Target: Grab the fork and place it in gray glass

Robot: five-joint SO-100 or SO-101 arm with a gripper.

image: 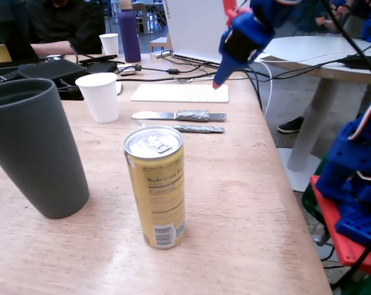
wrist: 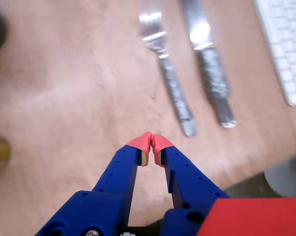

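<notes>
The fork [image: 185, 128] lies flat on the wooden table [image: 247, 203] behind the yellow can, foil handle to the right; in the wrist view the fork [wrist: 168, 73] points its tines up-frame. The gray glass [image: 34, 147] stands upright at the left front. My blue gripper [image: 217, 83] hangs in the air above the keyboard's right end, well above the table. In the wrist view my gripper [wrist: 151, 142] has its red tips touching and holds nothing; it sits below and left of the fork handle's end.
A foil-handled knife [image: 179, 115] lies just behind the fork, also in the wrist view [wrist: 210, 69]. A yellow can [image: 155, 184] stands at the front. A white paper cup [image: 99, 96], a white keyboard [image: 180, 93], a purple bottle [image: 129, 34] and cables sit behind.
</notes>
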